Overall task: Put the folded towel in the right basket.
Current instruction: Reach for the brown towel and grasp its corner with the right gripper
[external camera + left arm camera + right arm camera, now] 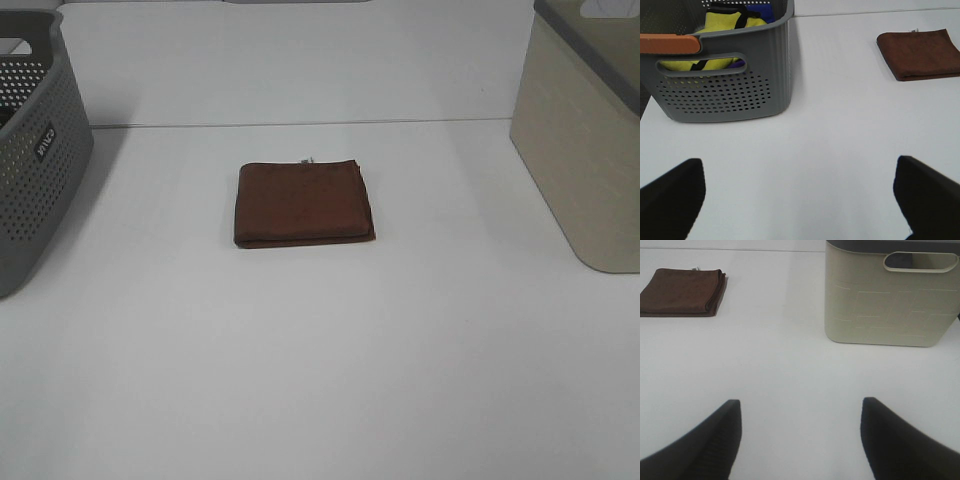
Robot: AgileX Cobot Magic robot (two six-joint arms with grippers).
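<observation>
A folded brown towel lies flat on the white table, mid-table; it also shows in the left wrist view and the right wrist view. The right basket, beige with a grey rim, stands at the right edge; the right wrist view shows its wall and handle slot. Neither gripper shows in the high view. My left gripper is open and empty over bare table, short of the towel. My right gripper is open and empty over bare table, between towel and beige basket.
A grey perforated basket stands at the left edge; in the left wrist view it holds yellow and blue items and has an orange strip on its rim. The white table spreads wide around the towel.
</observation>
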